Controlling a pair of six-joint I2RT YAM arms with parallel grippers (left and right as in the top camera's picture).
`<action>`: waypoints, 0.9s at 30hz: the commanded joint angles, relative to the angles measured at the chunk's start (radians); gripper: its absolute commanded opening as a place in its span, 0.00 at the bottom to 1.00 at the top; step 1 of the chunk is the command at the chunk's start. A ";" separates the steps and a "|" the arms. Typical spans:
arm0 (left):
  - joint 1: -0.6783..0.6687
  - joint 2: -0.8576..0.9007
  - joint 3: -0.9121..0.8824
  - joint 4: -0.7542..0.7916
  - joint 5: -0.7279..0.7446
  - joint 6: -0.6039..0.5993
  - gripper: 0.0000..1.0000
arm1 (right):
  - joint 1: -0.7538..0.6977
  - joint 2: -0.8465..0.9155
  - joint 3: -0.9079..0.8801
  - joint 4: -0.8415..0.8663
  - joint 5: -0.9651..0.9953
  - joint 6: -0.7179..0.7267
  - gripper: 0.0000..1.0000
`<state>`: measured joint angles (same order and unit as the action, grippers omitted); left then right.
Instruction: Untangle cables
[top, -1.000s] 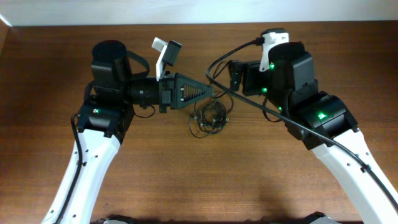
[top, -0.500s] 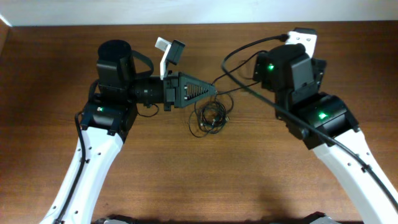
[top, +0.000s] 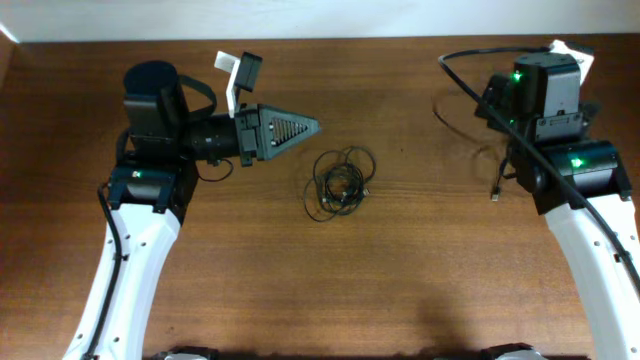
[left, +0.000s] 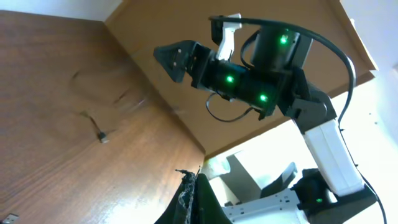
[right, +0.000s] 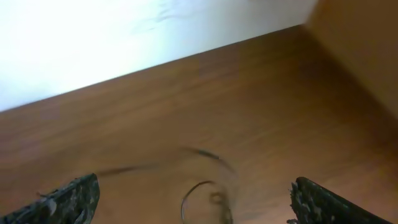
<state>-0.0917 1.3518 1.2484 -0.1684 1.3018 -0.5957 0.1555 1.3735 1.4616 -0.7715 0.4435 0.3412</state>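
change: both arms have backed off the cable bundle (top: 338, 182). 1 s ago the left gripper (top: 308, 126) and the right arm (top: 545, 100) were crowded at the bundle's 12 o'clock edge. now the left gripper sits apart at the bundle's 10 o'clock. the right arm has swung out to 2 o'clock, well apart, near the far edge of the bench (top: 300, 290).

left gripper pressed together, nothing seen pinched in it. right gripper (right: 196, 198) spread wide, its fingers at the 2 lower corners of its wrist view, holding nothing. a blurred thin loop shows below it; cannot tell if they touch.

a thin loose cord (top: 497, 190) with a small plug end now lies on the bench at the bundle's 3 o'clock, just beside the right arm. it was not there 1 s ago. judgement: 1 strand looks pulled out and let go, so 1 separation is likely done and the rest is still to do.

bundle look: small knot of thin black loops, near bench centre, flat on the wood. loops overlap, with 1 bigger loop sagging toward 7 o'clock and tiny plug ends near the middle. cannot tell how many cords are in it. neither gripper touches it.
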 joint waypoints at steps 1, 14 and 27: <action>0.006 -0.016 0.009 0.002 -0.046 -0.006 0.00 | -0.005 -0.008 0.005 0.004 -0.209 0.000 0.98; 0.005 -0.016 0.009 -0.162 -0.211 0.097 0.00 | -0.151 0.026 0.005 -0.116 -0.178 0.078 0.98; -0.033 -0.004 0.009 -0.491 -0.800 0.164 0.26 | -0.312 0.414 0.005 -0.224 -0.488 0.030 1.00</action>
<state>-0.1230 1.3518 1.2530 -0.6415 0.6392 -0.4534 -0.1577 1.7008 1.4624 -0.9920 0.0551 0.3805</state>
